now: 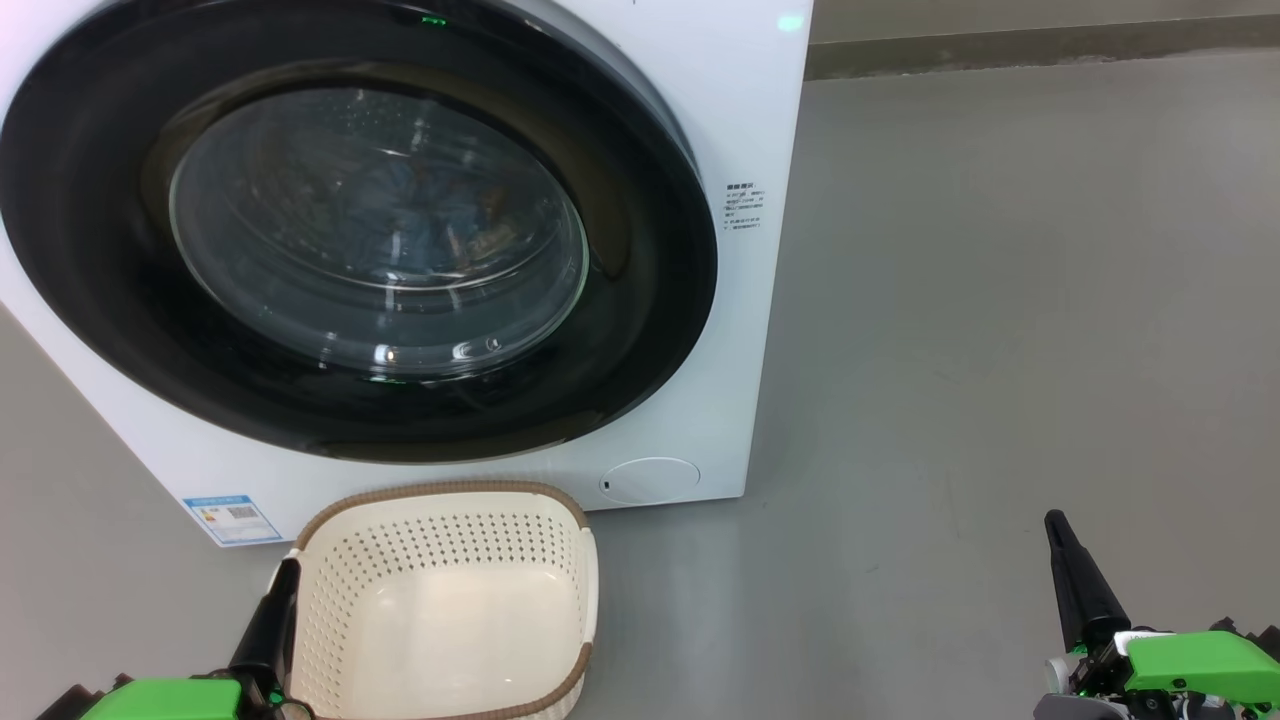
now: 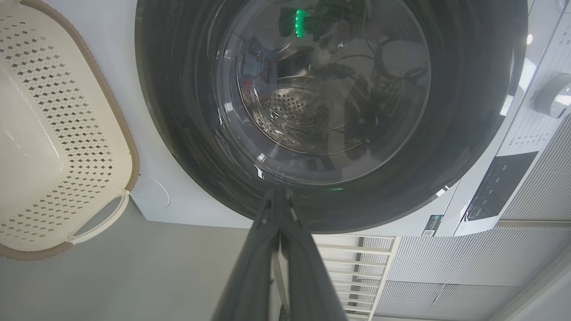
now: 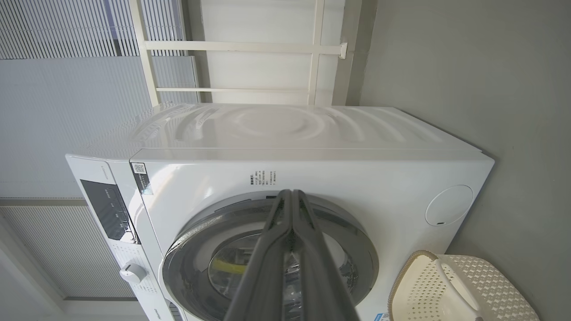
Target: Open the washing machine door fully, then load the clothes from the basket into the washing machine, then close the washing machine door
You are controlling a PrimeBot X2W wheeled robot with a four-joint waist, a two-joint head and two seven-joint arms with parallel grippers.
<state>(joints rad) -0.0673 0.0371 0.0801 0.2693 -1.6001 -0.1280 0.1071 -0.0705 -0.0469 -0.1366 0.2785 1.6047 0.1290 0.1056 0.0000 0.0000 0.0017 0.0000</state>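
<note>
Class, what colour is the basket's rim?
The basket rim is brown with a woven look, best seen in the head view.

Bright, even light; reflections glint on the washing machine door (image 1: 380,230); sharp focus.

You've got a white washer (image 1: 740,120) at the upper left of the head view. Door (image 1: 650,330): glossy black rim, clear glass centre. Clothes (image 1: 400,205) behind the glass read muted blue with small orange bits. Basket (image 1: 440,540), bottom centre: cream, rows of small holes, brown woven-look rim. Sticker (image 1: 232,518), lower left: blue and white. Floor (image 1: 1000,300): plain grey. Left gripper (image 1: 288,568) and right gripper (image 1: 1055,520): black fingers, bright green shells. In your left wrist view the drum (image 2: 290,111) is steel grey and perforated. In your right wrist view, at the left: black panel (image 3: 105,214), white knob (image 3: 131,272), ribbed pale-grey wall (image 3: 53,89).
</note>
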